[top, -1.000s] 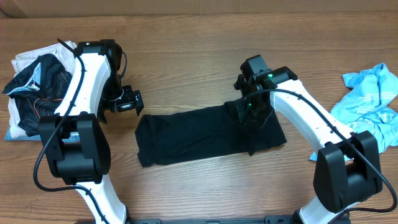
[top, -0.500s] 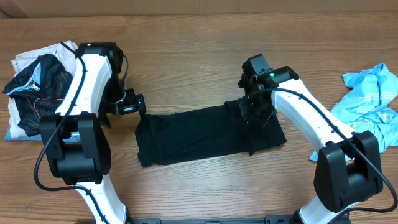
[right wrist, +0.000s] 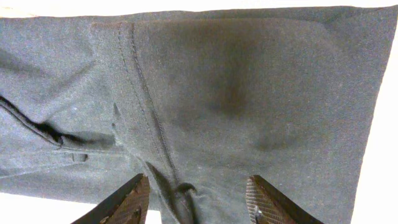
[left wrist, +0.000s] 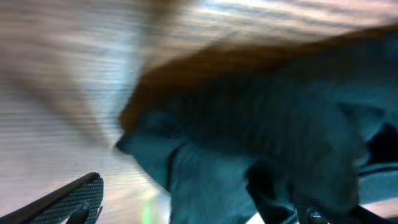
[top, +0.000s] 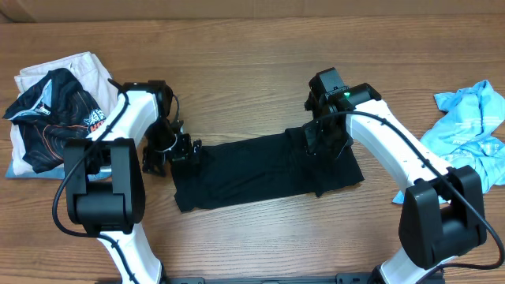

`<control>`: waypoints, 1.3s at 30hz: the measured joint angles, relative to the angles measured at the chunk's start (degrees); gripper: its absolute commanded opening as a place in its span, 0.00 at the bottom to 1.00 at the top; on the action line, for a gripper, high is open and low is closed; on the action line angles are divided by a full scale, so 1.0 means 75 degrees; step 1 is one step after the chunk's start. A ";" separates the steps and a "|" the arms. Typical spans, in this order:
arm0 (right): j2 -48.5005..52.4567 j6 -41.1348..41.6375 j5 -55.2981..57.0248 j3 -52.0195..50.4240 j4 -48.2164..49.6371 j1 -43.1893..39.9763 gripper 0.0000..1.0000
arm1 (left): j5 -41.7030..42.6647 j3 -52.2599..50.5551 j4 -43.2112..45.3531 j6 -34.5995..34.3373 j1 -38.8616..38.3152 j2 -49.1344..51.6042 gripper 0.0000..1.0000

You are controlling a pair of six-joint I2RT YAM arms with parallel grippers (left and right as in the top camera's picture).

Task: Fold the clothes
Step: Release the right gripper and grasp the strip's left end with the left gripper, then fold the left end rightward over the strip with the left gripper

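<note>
My left pincer [top: 186, 148] hangs at the upper left corner of the black garment [top: 260, 170], which lies as a long band across the middle of the table [top: 252, 71]. The wrist view is smeared, but my fingers [left wrist: 71, 198] sit wide apart at the bottom of the frame with the cloth's corner between them, so I am open and hold nothing. My right pincer [right wrist: 198, 194] is spread too, low over the band's upper right part. A stitched seam [right wrist: 146, 118] runs up between its tips, and I cannot tell whether they touch the cloth.

I judge the step to be taking the left end to fold it over. To do it well, I should close on the very corner and catch every layer, not pinch the middle. Then I should lift only a little and carry the end straight along the band, so the edges meet.

The fabric is thin, matte and limp, softly wrinkled, and its left end is uneven. The wood is smooth, so a dragged fold will likely slide. The blue tee [top: 469, 130] lies crumpled at the right edge. A jersey [top: 51, 118] sits on beige cloth [top: 47, 75] at upper left.
</note>
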 measured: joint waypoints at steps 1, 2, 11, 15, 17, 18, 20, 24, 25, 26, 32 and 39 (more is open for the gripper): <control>0.0000 0.0003 0.0003 0.0000 0.0009 0.0000 0.54 | 0.0119 -0.0149 0.0207 0.0085 0.0000 -0.0029 1.00; 0.0000 0.0000 0.0003 0.0000 0.0023 0.0000 0.54 | 0.0289 -0.0353 0.0373 0.0201 0.0000 -0.0029 1.00; 0.0000 0.0003 0.0006 0.0000 0.0032 0.0000 0.54 | 0.1343 -0.0877 0.1163 0.0644 0.0000 -0.0198 0.04; 0.0000 -0.0003 0.0003 0.0000 0.0055 0.0000 0.54 | 0.1492 -0.0866 0.1262 0.0685 0.0111 -0.0198 0.04; 0.0000 -0.0003 0.0003 0.0000 0.0102 0.0000 0.53 | 0.1510 -0.0769 0.1195 0.0685 0.0224 -0.0198 0.04; 0.0000 0.0000 0.0006 0.0000 0.0134 0.0000 0.53 | 0.1524 -0.0656 0.1125 0.0685 0.0318 -0.0198 0.04; 0.0000 0.0003 0.0006 0.0000 0.0178 0.0000 0.53 | 0.1559 -0.0207 0.0930 0.0688 0.0615 -0.0195 0.04; 0.0000 0.0029 0.0003 0.0003 0.0274 -0.0143 0.53 | 0.1556 0.0790 0.0554 0.0688 0.1207 -0.0195 0.04; 0.0000 0.0044 0.0000 0.0003 0.0271 -0.0204 0.53 | 0.1553 0.1000 0.0510 0.0688 0.1329 -0.0195 0.04; 0.0000 0.0058 0.0000 0.0015 0.0259 -0.0425 0.53 | 0.1550 0.1183 0.0405 0.0688 0.1451 -0.0195 0.04; 0.0000 0.0082 0.0015 0.0073 -0.0070 -0.1332 0.52 | 0.1550 0.2296 -0.0160 0.0688 0.2014 -0.0195 0.04; 0.0000 0.0003 -0.0102 0.0020 -0.0184 -0.1300 0.52 | 0.1891 0.3634 -0.1177 0.0685 0.2069 -0.0189 0.04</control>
